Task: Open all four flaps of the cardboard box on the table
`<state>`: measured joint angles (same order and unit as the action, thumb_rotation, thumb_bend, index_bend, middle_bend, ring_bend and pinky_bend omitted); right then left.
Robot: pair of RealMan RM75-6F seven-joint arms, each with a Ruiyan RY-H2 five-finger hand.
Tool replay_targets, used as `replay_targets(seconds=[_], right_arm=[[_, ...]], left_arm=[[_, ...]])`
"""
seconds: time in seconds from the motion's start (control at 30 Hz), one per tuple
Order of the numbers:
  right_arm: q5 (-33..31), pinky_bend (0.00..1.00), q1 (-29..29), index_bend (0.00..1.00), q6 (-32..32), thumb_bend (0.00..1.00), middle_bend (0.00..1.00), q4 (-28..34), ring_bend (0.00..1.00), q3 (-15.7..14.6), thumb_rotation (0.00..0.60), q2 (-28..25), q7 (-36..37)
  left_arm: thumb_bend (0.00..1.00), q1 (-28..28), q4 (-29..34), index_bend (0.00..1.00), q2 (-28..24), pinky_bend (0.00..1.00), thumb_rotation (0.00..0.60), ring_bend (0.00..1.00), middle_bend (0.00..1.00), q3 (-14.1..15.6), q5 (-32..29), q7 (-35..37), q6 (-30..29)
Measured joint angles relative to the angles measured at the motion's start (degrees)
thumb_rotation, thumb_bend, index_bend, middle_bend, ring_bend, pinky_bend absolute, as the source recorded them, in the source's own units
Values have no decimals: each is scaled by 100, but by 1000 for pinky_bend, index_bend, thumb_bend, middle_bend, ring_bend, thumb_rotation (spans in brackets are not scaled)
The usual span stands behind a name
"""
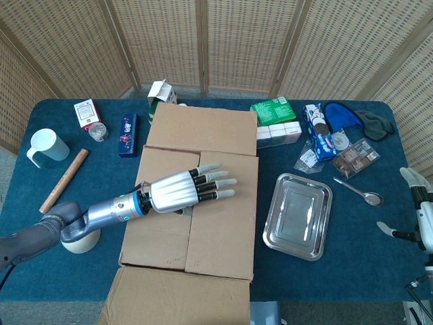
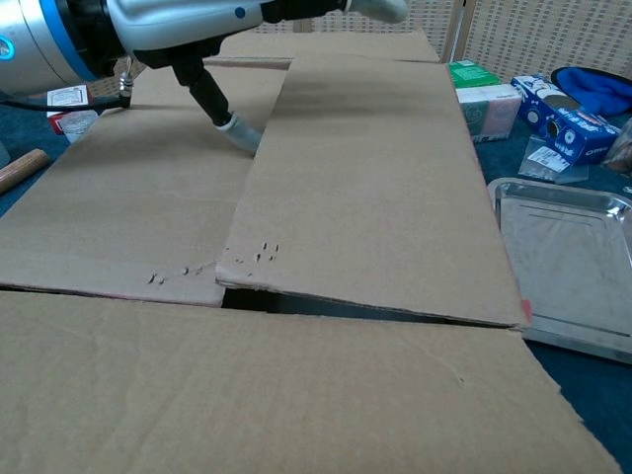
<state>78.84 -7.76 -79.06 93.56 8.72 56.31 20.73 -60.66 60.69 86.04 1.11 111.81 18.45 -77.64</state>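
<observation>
The cardboard box (image 1: 193,203) lies in the middle of the table. Its far flap (image 1: 201,128) and near flap (image 1: 179,298) are folded outward. The left inner flap (image 2: 128,207) and right inner flap (image 2: 375,188) still lie across the top, the right one overlapping the left along the seam. My left hand (image 1: 183,189) hovers flat over that seam with fingers spread and holds nothing. In the chest view its thumb tip (image 2: 242,133) touches the right flap's edge. My right hand (image 1: 416,217) hangs at the table's right edge, fingers apart and empty.
A steel tray (image 1: 298,215) and a spoon (image 1: 358,191) lie right of the box. Green boxes (image 1: 273,110) and a blue carton (image 1: 318,132) stand at the back right. To the left are a white cup (image 1: 46,146), a wooden stick (image 1: 64,180) and a bowl (image 1: 81,238).
</observation>
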Motion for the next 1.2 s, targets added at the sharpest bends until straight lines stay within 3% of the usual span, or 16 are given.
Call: replay_targets(seconds=[0.67,1.2], right_arm=[[72,151,14,0,42,0,0,58,0,-8,600,-94,173],[20,153,-15,0,193,0,0,7,0,-8,600,-141,353]], left_arm=[[42,-390,-172,0,361,12,600,0,0,-646,-515,4,-9],[42,-1554,-1096,0,1482,27,600,0,0,-1547,-1123,-99,507]])
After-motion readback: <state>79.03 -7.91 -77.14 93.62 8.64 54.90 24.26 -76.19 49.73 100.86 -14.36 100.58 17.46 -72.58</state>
